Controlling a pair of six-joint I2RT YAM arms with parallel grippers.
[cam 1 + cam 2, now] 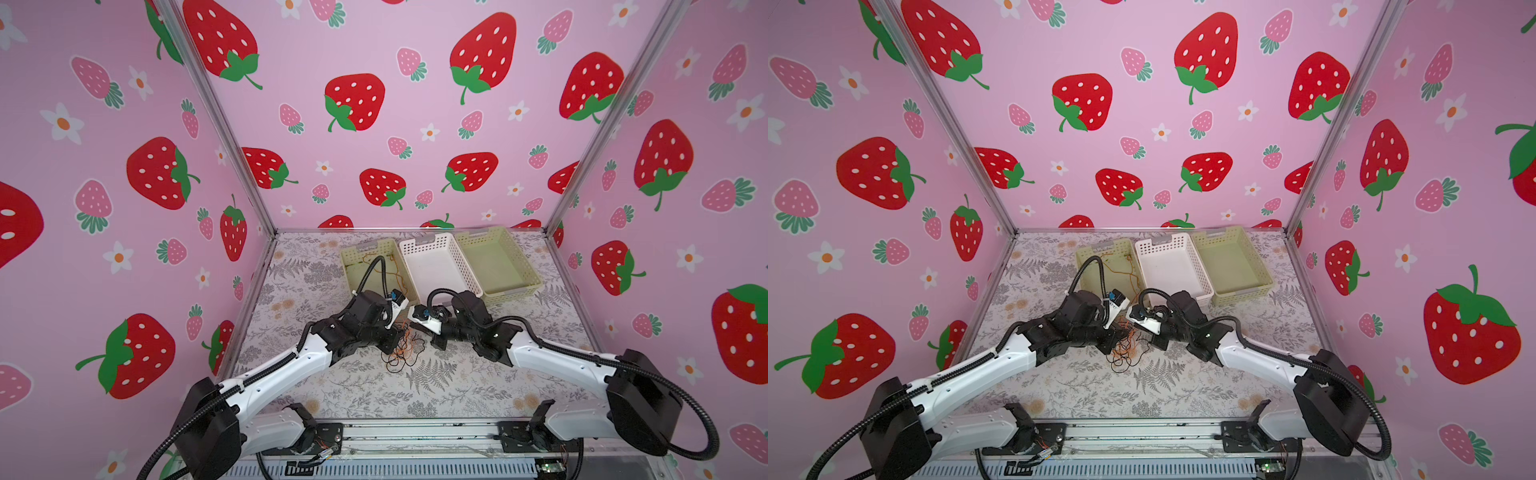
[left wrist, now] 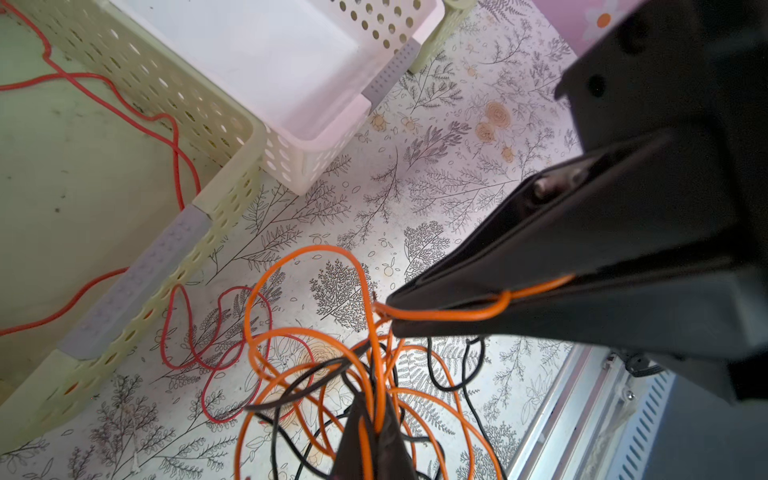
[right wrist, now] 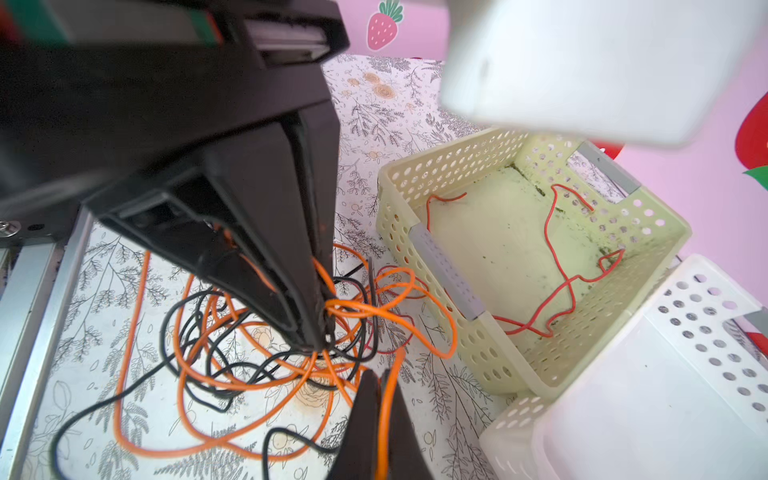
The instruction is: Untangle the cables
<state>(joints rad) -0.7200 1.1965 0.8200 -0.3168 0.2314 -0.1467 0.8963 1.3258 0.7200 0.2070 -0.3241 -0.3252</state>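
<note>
**Both grippers clamped on orange strands at the knot**

The left gripper (image 3: 320, 336) stood tip-down in the tangle, its jaws together on a strand of the orange cable (image 2: 309, 248). The right gripper (image 2: 388, 309), just beside it, was likewise closed, with an orange strand pinched along its seam. The orange cable and the black cable (image 3: 163, 328) lay looped together on the table (image 1: 457, 395), near the baskets. The red cable (image 3: 547, 245) lay in the green basket (image 3: 478, 349), and other red loops lay outside it, by the heap. The step in hand appeared to be freeing the orange cable. The next move probably called for drawing the grippers slowly apart, so that the black loops slipped off rather than tightened.
</note>
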